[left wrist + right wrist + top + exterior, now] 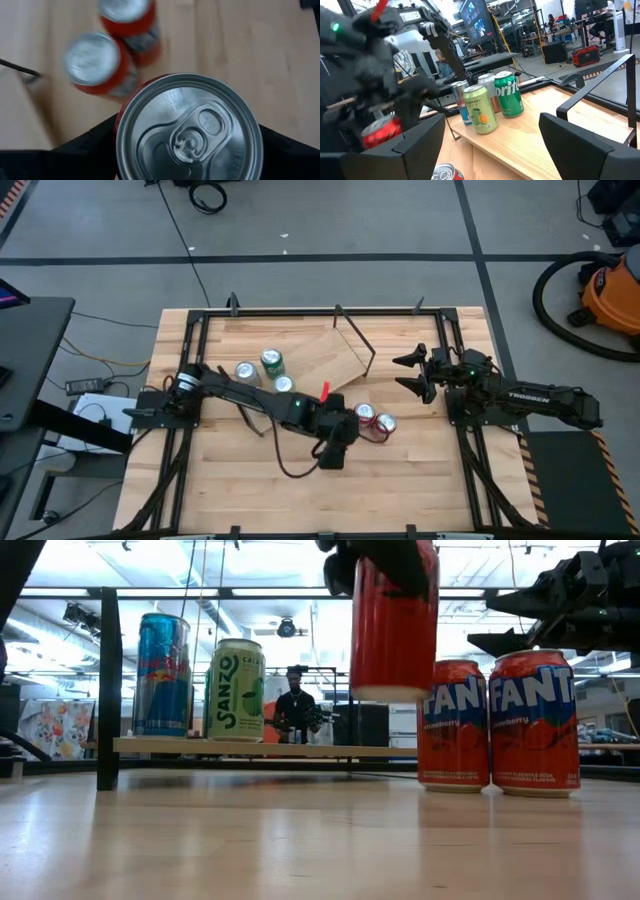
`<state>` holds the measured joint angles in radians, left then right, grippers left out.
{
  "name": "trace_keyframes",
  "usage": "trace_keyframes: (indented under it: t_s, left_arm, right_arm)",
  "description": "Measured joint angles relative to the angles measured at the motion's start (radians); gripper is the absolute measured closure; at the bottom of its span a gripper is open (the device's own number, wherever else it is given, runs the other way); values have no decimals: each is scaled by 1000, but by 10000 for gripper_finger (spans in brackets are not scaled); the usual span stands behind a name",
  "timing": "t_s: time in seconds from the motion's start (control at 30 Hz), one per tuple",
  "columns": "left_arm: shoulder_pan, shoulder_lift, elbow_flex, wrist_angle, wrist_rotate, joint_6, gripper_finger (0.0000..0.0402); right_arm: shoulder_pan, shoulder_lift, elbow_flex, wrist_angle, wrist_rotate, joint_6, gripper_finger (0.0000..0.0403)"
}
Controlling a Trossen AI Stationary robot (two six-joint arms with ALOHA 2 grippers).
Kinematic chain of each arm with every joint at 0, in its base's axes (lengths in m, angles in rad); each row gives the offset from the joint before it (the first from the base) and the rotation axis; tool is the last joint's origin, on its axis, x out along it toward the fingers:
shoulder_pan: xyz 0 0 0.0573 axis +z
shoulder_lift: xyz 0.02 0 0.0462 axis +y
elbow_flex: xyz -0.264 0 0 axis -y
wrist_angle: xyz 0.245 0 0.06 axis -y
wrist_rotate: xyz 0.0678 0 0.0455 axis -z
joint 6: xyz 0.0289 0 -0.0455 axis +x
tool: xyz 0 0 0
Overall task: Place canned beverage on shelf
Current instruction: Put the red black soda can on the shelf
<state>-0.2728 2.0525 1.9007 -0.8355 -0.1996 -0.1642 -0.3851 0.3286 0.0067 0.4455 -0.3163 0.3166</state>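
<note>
1. The left gripper [187, 150] has its jaws pinching a red can [394, 620] by the sides, upright; in the low view the can hangs clear of the bench [400, 490], its base well above the wood.

2. Two more red Fanta cans [492, 725] stand on the bench just beside the lifted one; the carry should, I judge, rise straight up first so the held can does not clip their rims.

3. The shelf [335, 355] lies toward the far side of the bench, and four cans already stand on it: a blue one [162, 675], a pale green Sanzo [236, 690], a green Sprite [509, 94] and a whitish-orange one; in the high view they sit toward the plank's left end, so the bare wood to their right looks the safest landing place.

4. A thin black bracket rod [362, 342] rises at the shelf's near right end; the approach should pass above or beside it, not through it.

5. Keep the can vertical during the move; lower until the base touches the plank flat, then spread the jaws and withdraw upward, since a sideways exit could topple it.

6. The right gripper [412, 375] waits at the right of the bench, jaws spread and holding nothing; it is near the shelf's right end, so the left arm should stay clear of it.
</note>
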Motion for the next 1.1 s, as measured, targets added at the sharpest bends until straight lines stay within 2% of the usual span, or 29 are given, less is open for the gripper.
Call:
trace_keyframes:
  t_s: [0.3, 1.1]
  left_arm:
    - [58, -46, -10, -27, -28, 50, 95]
    - [255, -52, -10, -189, -29, 154, 93]
  right_arm:
    - [0, 0, 0, -2, 0, 2, 69]
    - [0, 0, 0, -3, -19, 12, 69]
